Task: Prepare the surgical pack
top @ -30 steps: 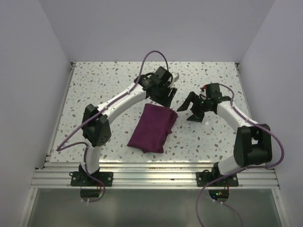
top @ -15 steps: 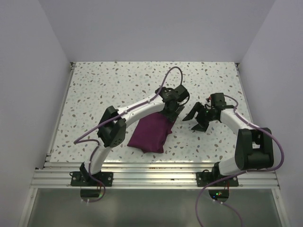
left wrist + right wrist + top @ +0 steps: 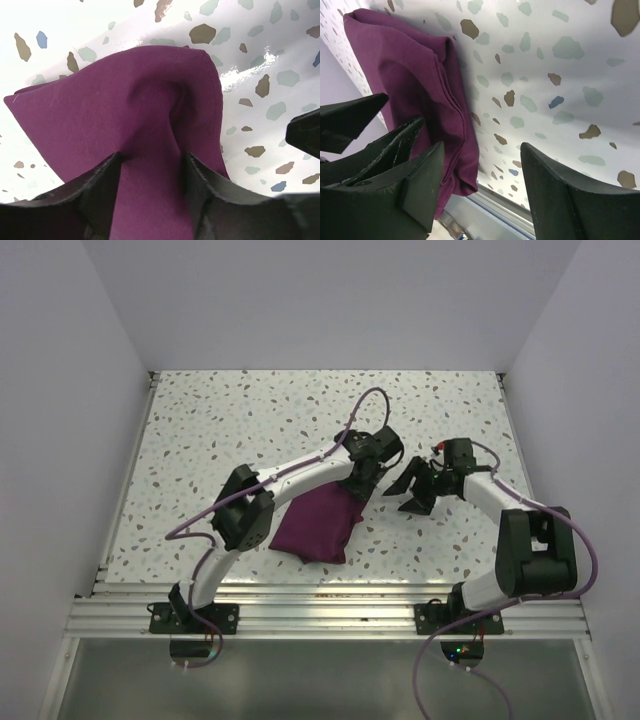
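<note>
1. Bundle of plum-purple folded cloth (image 3: 315,525) lies, seen from above, on the speckled white terrazzo tabletop (image 3: 220,430), towards the front edge and between the two arms. The left gripper (image 3: 362,480) is down on its far right corner. The right gripper (image 3: 410,495) hangs just beside that corner, over bare table. No tray, instruments or gauze show. The two grippers are near each other, so a careless sideways move could knock them together
2. Left wrist view: the left gripper (image 3: 152,157) has its fingers apart and pressed onto the cloth (image 3: 125,100). A band of fabric runs between them and a ridge is bunched up just ahead. They do not look closed on it. If they pinch only the top layer, lifting would likely peel the fold open rather than move the whole bundle
3. Right wrist view: the right gripper (image 3: 482,150) is spread wide with tabletop and the cloth's edge showing between its fingers. The bundle's layered edge (image 3: 410,75) lies just beside one finger. Closing here would probably catch nothing, or only snag a loose layer and drag the pack askew
</note>
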{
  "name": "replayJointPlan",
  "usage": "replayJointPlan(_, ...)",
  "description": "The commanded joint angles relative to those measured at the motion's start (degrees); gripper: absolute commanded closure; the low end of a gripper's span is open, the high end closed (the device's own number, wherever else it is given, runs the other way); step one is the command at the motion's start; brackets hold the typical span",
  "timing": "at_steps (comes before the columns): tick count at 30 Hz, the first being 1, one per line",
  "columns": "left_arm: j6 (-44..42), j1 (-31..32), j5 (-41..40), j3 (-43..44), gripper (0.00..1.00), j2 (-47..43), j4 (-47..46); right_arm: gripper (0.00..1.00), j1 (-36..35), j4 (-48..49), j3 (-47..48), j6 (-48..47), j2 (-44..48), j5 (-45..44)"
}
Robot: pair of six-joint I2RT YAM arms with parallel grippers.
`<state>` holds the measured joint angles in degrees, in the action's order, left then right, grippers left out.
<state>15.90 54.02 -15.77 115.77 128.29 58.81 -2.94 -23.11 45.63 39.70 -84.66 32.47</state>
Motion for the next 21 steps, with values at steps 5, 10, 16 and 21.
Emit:
replayJointPlan(5,-0.34,-0.05,0.39,-0.1,0.64,1.17,-1.06,0.39,-5.57,6.32,0.78,1.78,-3.31,3.39)
replayJointPlan(10,-0.26,-0.75,1.88,-1.06,0.95,-1.1,-2.11,0.64,-8.66,14.4,0.43,5.46,-6.2,4.35)
replayJointPlan(16,0.45,-2.16,4.78,-2.65,1.0,-4.53,-3.08,0.8,-10.07,21.35,0.78,8.9,-9.55,6.38)
replayJointPlan(21,0.89,-3.13,8.29,-2.56,1.0,-6.47,-3.43,0.92,-10.68,25.03,0.52,10.39,-12.19,7.52)
